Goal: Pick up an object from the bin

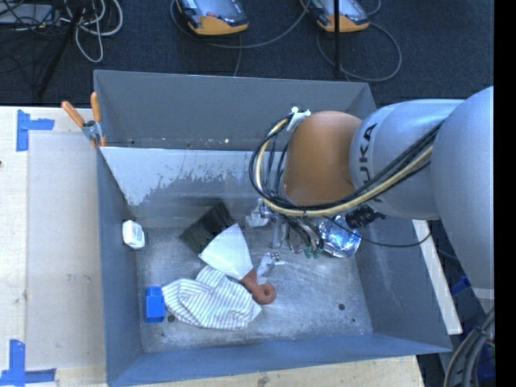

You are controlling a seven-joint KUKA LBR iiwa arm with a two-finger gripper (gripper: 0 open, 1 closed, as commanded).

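One gripper (267, 266), low near the middle of the bin (355, 301); open or closed cannot be told. Directly beside it: reddish-brown knob (260, 290), against striped cloth (211, 301), near its white scraper blade.

Gripper (268, 262) low in the grey bin (355, 317)
I see it near a reddish-brown lump (261, 290) lying against the striped cloth (211, 303).

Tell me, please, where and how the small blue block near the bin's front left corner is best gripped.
Grip the blue block across its front and back faces, coming straight down. It looks boxy and flat-sided, and the striped cloth lies close against its right side, so a left-right grip would likely snag fabric.
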